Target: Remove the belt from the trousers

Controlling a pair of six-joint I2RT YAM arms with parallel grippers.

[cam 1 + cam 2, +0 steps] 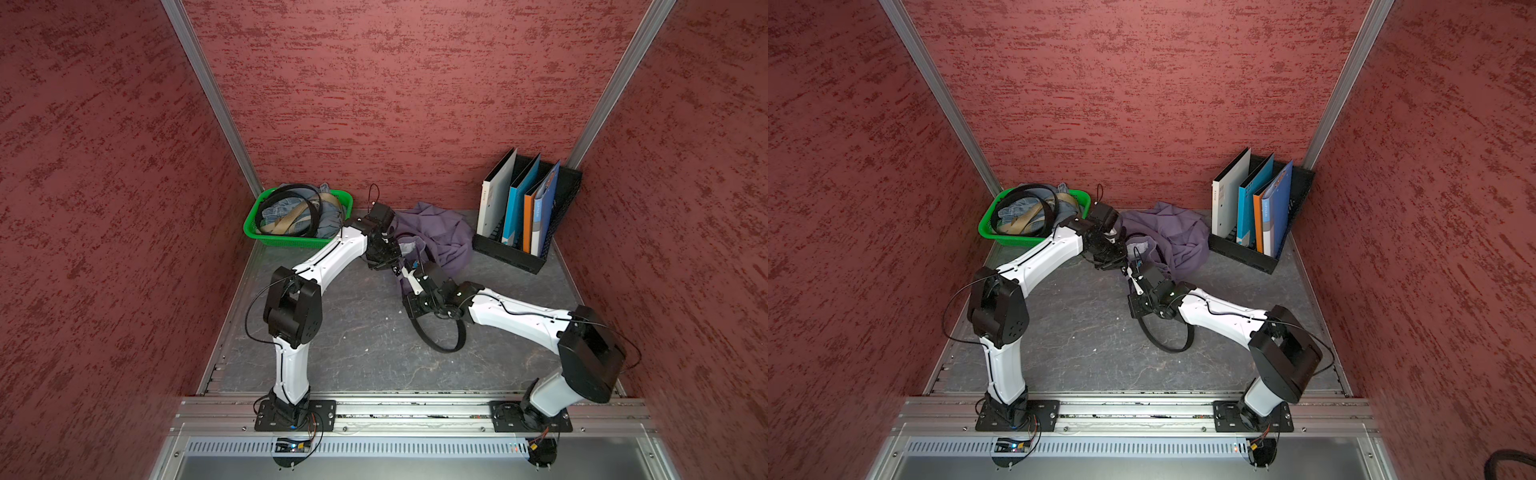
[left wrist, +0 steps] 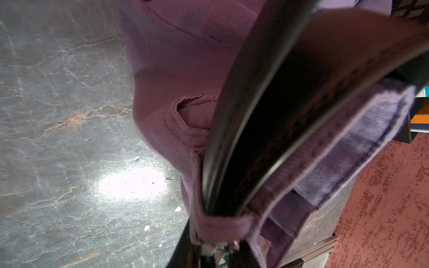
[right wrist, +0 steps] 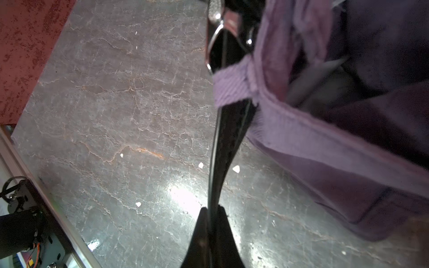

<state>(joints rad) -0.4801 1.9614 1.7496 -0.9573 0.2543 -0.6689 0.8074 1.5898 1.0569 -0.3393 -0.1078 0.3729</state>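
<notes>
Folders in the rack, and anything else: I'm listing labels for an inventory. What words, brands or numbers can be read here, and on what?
No text here can be read.
White folder: small dark print on the spine, too small to read.
Blue folder: pale lettering running down it, too blurred to read.
Belt, trousers, basket: no writing shows.
</notes>
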